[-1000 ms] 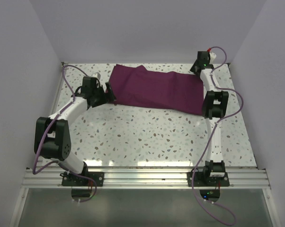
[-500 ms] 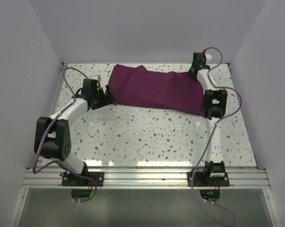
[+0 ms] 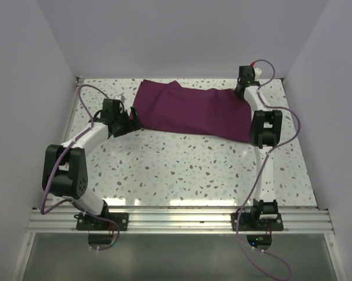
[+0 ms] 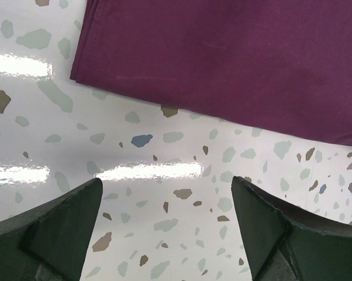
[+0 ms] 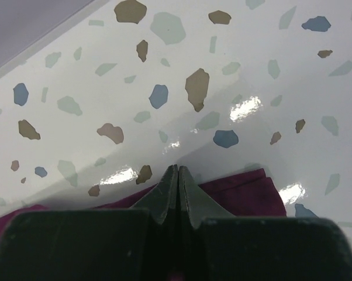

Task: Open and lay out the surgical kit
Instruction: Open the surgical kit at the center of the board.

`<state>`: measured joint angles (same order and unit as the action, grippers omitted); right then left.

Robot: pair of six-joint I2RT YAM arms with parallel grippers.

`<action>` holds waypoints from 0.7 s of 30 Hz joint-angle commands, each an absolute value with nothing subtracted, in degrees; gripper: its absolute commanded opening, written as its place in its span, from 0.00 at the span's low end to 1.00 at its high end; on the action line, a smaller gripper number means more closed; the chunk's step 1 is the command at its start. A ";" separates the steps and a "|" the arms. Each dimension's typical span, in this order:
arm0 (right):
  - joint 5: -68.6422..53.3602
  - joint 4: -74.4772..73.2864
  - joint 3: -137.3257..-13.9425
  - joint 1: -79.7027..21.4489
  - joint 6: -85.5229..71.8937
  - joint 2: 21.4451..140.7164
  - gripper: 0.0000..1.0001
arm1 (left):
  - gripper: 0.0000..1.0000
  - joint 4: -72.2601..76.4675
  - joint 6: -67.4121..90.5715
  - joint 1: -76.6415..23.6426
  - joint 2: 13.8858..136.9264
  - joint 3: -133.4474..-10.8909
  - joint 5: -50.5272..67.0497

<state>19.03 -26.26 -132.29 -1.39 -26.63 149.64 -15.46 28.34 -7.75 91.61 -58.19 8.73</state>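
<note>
The surgical kit shows as a dark purple cloth wrap (image 3: pixel 193 111) lying folded across the back of the table. My right gripper (image 3: pixel 241 91) is at its far right corner. In the right wrist view the fingers (image 5: pixel 178 175) are pressed together over the cloth's edge (image 5: pixel 246 190), and a sliver of purple shows between them. My left gripper (image 3: pixel 136 117) sits by the wrap's left end. In the left wrist view it (image 4: pixel 167 222) stands wide open above bare table, a little short of the cloth's near corner (image 4: pixel 234 58), touching nothing.
The speckled terrazzo table (image 3: pixel 182 164) is boxed in by pale walls on the left, back and right. The back wall (image 5: pixel 24 23) is close beyond the right fingertips. Purple cables loop off both arms.
The right gripper has moved sideways onto the wrap's far right corner and closed its fingers there. The left arm and the cloth look unchanged.
</note>
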 commanded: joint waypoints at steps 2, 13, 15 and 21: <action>17.49 -27.25 -137.02 -1.85 -25.93 151.09 0.00 | 0.96 -14.06 27.86 -7.82 90.79 -57.74 9.84; 15.82 -23.38 -138.08 -1.85 -27.68 142.65 0.00 | 0.96 -14.33 26.90 -7.82 91.05 -60.55 8.70; 15.56 -23.55 -136.24 -1.85 -28.12 140.28 0.00 | 0.97 -14.41 26.63 -7.82 90.97 -61.17 8.44; 14.42 -22.77 -126.77 -2.37 -29.35 131.76 0.00 | 0.97 -14.76 26.02 -7.82 89.74 -62.31 7.91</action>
<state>15.68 -25.52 -130.58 -1.58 -27.70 140.62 -15.53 27.62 -7.75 91.61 -59.70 8.54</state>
